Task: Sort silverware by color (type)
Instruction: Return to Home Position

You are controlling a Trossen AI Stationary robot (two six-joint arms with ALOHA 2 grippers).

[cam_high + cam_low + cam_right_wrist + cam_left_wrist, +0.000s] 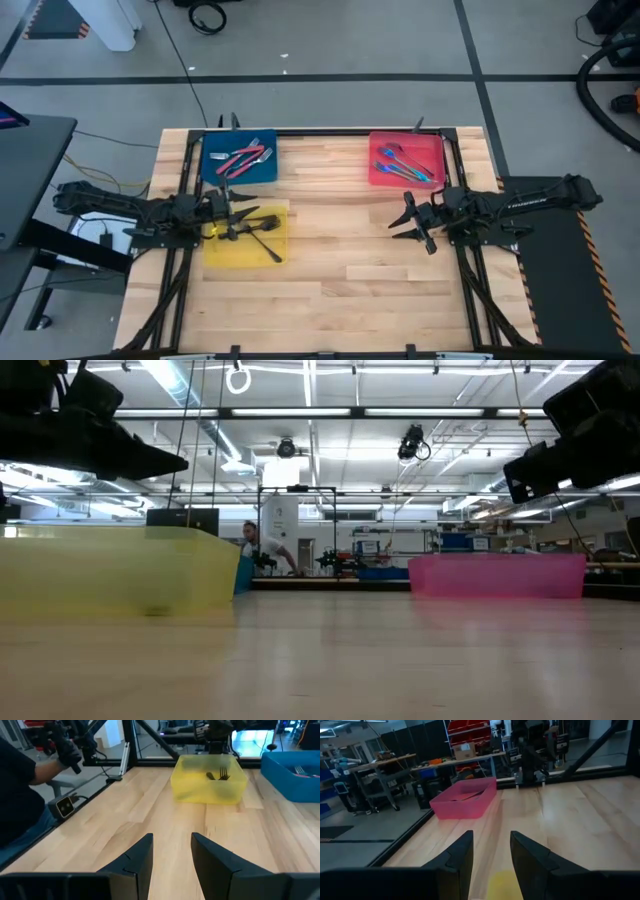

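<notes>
So the silverware looks fully sorted as far as we can tell: the red-handled forks [243,157] lie in the blue tray [210,172] by the far-left corner of the counter [340,275]. The blue forks [405,165] are in the red tray [376,180] by the far-right corner. The black forks [262,232] are in the yellow tray [215,256] along the left edge, just in front of the blue one. We can't spot any loose fork on the bare wood, so our guess is the sorting is done and only parking the arms is left. The left gripper [491,837] hangs over the yellow tray, fingers spread with nothing between them. The right gripper [402,217] sits over bare wood just in front of the red tray, fingers released and empty too. Both point in toward the middle of the counter and ride well off the wood, which we reckon keeps them clear of the tray walls for pulling back to rest.
</notes>
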